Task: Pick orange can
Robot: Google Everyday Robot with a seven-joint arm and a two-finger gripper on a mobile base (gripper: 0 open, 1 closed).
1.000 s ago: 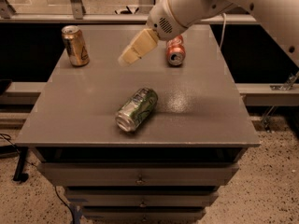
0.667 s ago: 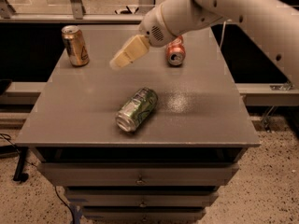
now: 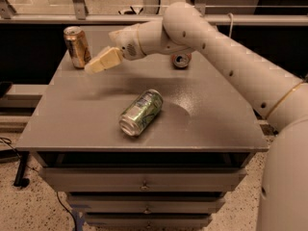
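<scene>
The orange can [image 3: 77,46] stands upright at the table's far left corner, golden-amber with a silver top. My gripper [image 3: 94,66] hangs above the table just right of it, its tan tip close to the can's lower right side but apart from it. My white arm [image 3: 216,52] reaches in from the right across the back of the table.
A green-and-silver can [image 3: 141,112] lies on its side in the middle of the grey table [image 3: 72,124]. A red can [image 3: 181,59] lies at the back, partly behind my arm. Drawers sit under the tabletop. A rail runs behind the table.
My gripper has moved left and a little down, from the table's back middle to just beside the orange can. The cans have not moved.
</scene>
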